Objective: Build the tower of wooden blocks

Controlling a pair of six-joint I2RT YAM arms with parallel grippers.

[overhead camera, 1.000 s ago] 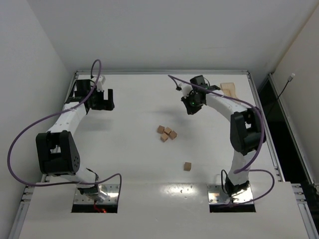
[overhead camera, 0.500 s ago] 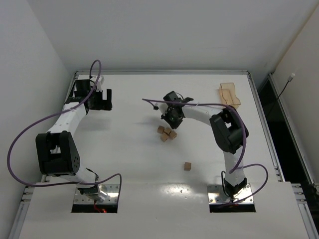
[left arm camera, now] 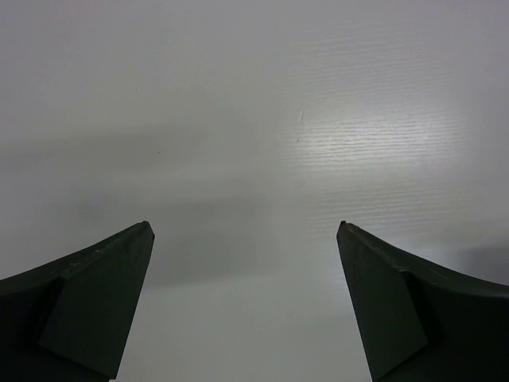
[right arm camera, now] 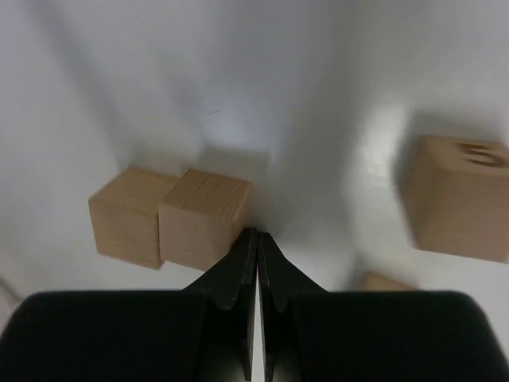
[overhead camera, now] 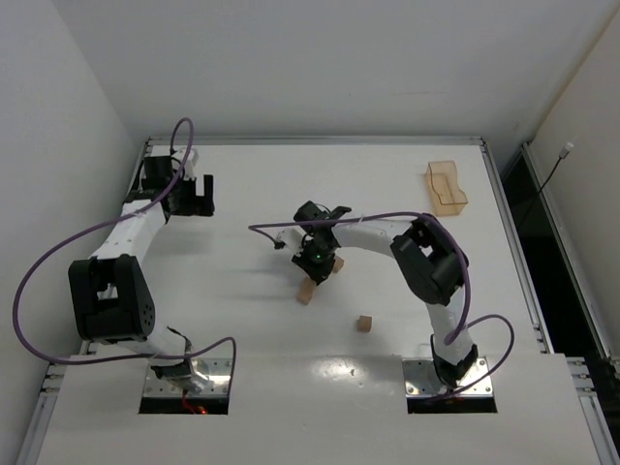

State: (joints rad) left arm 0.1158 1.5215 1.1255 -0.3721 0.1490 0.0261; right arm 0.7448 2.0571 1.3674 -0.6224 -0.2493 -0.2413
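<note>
Small light-brown wooden cubes lie loose and unstacked mid-table. In the top view two cubes (overhead camera: 306, 291) sit together, one cube (overhead camera: 336, 263) lies beside the right gripper (overhead camera: 315, 258), and a lone cube (overhead camera: 364, 324) lies nearer the bases. In the right wrist view my right gripper (right arm camera: 256, 234) is shut and empty, its tips touching the corner of a cube (right arm camera: 203, 217) that sits against a second cube (right arm camera: 127, 215). A blurred cube (right arm camera: 460, 196) is at the right. My left gripper (overhead camera: 199, 199) is open and empty at the far left; the left wrist view shows the left gripper (left arm camera: 245, 229) over bare table.
A translucent amber tray (overhead camera: 447, 186) stands at the far right of the table. Purple cables loop from both arms. The white table (overhead camera: 242, 320) has raised edges at the back and sides.
My right arm has swung from near the tray leftward and down into the cube cluster. The cluster has been pushed apart, two cubes sliding toward the near left. The left arm barely moved.
</note>
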